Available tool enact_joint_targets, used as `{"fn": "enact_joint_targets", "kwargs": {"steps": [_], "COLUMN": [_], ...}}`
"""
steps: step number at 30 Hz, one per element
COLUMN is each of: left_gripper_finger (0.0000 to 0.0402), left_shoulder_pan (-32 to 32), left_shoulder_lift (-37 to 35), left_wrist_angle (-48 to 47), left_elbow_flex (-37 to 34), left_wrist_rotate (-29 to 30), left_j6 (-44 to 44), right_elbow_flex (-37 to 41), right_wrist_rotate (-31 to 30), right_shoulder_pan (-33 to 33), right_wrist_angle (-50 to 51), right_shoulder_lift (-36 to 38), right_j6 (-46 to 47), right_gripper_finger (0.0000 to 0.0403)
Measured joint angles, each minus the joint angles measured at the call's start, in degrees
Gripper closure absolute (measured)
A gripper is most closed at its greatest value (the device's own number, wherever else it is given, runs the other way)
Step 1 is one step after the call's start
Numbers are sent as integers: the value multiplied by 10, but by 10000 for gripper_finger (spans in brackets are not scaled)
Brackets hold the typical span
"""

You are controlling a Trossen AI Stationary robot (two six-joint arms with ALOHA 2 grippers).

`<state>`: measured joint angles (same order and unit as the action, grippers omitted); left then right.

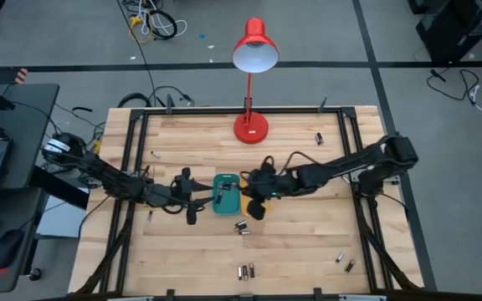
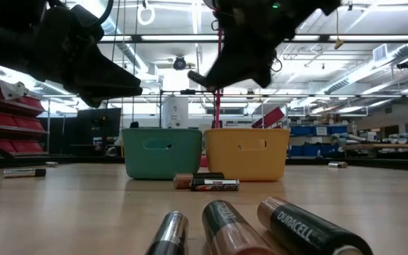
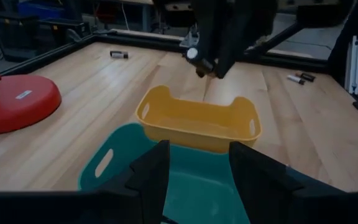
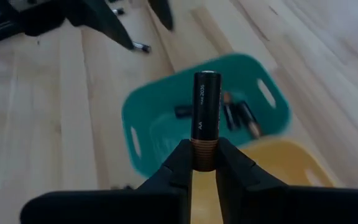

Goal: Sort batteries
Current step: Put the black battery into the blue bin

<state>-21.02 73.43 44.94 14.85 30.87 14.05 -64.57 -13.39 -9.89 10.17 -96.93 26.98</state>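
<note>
Side by side at mid-table stand a teal tray (image 1: 226,194) (image 2: 161,151) and a yellow tray (image 2: 246,151) (image 3: 197,124). Several batteries (image 4: 238,117) lie inside the teal tray. My right gripper (image 4: 204,163) (image 3: 207,62) hangs above the two trays, shut on one black battery with a copper end (image 4: 206,106). My left gripper (image 3: 197,177) (image 1: 201,199) stands open at the teal tray's left rim, nothing between its fingers. More batteries lie loose on the table (image 1: 243,226) (image 2: 214,184). My right gripper pinches the battery's copper-coloured end (image 4: 204,149) between its two fingertips. The battery sticks out forward past the fingers, at a steep angle to them. It is lifted clear, slanting up to its free end over the teal tray (image 4: 166,134) and the yellow tray (image 4: 291,165).
A red desk lamp (image 1: 251,125) stands at the far middle, its base (image 3: 17,102) close to the trays. Loose batteries lie near the front edge (image 1: 246,270), at the near right (image 1: 344,262), far right (image 1: 318,138) and far left (image 1: 153,155).
</note>
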Motion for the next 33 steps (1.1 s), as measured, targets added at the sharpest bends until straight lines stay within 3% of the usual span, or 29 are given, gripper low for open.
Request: {"fn": "enact_joint_targets", "kwargs": {"steps": [9, 16, 24, 33], "left_gripper_finger": [219, 219, 220, 220], "left_shoulder_pan": [0, 0, 0, 0], "left_shoulder_lift": [0, 0, 0, 0], "left_wrist_angle": [-1, -1, -13, -47], "left_elbow_flex": [0, 0, 0, 0], "left_wrist_rotate": [0, 0, 13, 13], "left_j6": [1, 5, 13, 36], "right_elbow_flex": [-60, -62, -62, -62], "right_wrist_rotate": [43, 38, -37, -146], "right_shoulder_pan": [14, 27, 34, 77], "right_wrist_angle": [1, -17, -4, 160], "right_shoulder_lift": [-91, -109, -91, -24], "right_j6": [-27, -20, -28, -20], "right_gripper_finger": [348, 314, 273, 271]}}
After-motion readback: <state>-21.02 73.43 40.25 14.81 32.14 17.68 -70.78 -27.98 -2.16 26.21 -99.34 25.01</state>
